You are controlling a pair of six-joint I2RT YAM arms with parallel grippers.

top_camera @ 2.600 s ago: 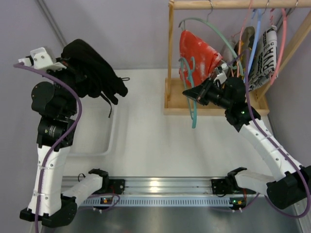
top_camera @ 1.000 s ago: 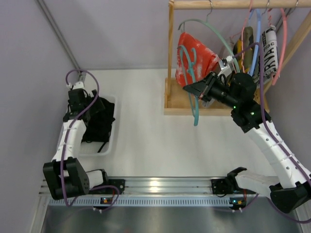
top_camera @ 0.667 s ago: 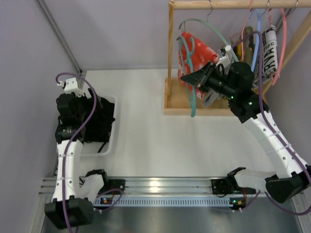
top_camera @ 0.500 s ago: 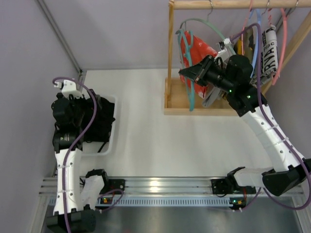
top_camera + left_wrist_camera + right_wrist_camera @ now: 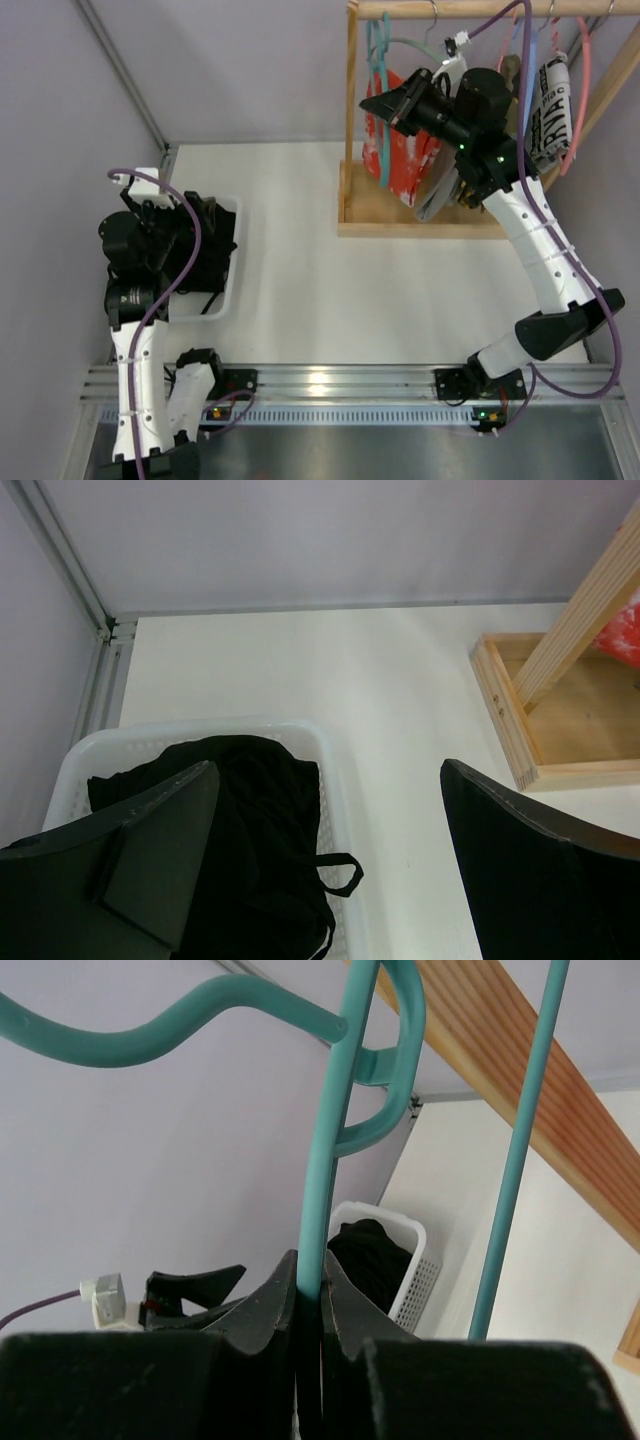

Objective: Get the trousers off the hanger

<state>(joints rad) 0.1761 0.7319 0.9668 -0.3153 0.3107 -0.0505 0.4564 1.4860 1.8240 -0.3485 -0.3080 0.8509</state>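
Note:
The black trousers [image 5: 212, 252] lie bunched in the white basket [image 5: 232, 292] at the left, free of any hanger; the left wrist view shows them [image 5: 250, 850] below me with a loop hanging over the basket rim [image 5: 335, 780]. My left gripper [image 5: 200, 240] [image 5: 328, 770] hovers over the basket, open and holding nothing. My right gripper [image 5: 378, 100] [image 5: 310, 1260] is shut on the bare teal hanger [image 5: 380, 55] [image 5: 338, 1120], held high beside the wooden rail [image 5: 470, 8].
A red garment [image 5: 400, 150] hangs on the rack behind the teal hanger. Pink and blue hangers and a black-and-white printed garment [image 5: 555, 100] crowd the rail's right end. The rack's wooden base [image 5: 440, 228] and upright post [image 5: 352, 100] stand at the back right.
My right gripper has lifted the teal hanger up and back to the rail. My left arm has risen off the basket with its jaws fully open; the trousers stay in the basket.

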